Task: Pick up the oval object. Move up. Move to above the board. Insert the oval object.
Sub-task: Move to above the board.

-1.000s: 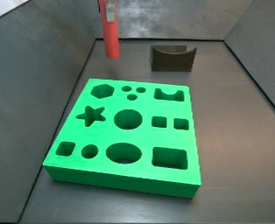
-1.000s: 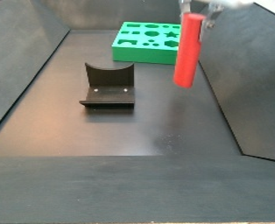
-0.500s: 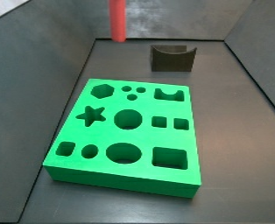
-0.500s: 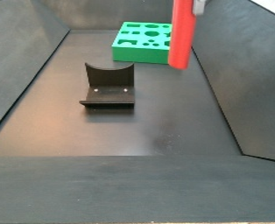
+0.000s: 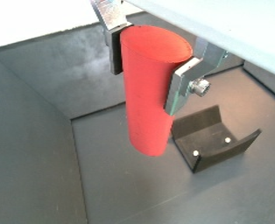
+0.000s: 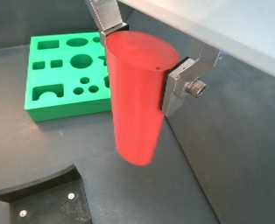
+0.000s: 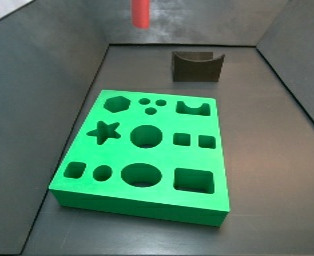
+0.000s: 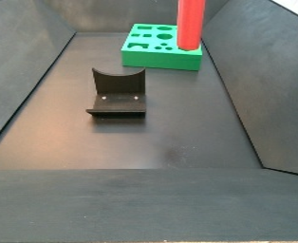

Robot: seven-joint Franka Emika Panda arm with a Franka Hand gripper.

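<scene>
The dark tabletop [image 7: 267,170] is the biggest thing here, with grey walls standing all around it.

The board [image 7: 146,150] lies flat on the tabletop. It is bright green and has many shaped holes cut in it: a star, a hexagon, circles, squares and ovals. In a side view [image 8: 162,46] it sits at the far end, close to the back wall. In a wrist view [image 6: 67,72] it shows down below, off to one side of the peg.

The oval object [image 5: 150,92] is a tall, smooth red peg. It hangs straight up and down, high in the air, touching nothing below it. In both side views only its lower part shows at the top edge of the picture [image 7: 141,12] [image 8: 190,23]. It is not in any hole of the board.

The fixture [image 8: 116,93] is a dark bracket on a base plate. It stands on the tabletop, well apart from the board [image 7: 196,65].

The gripper [image 5: 148,52] is up high, gripping the top part of the red peg. Its two silver fingers [image 5: 183,80] press on the peg from both sides, and the same shows in both wrist views [image 6: 137,54].
</scene>
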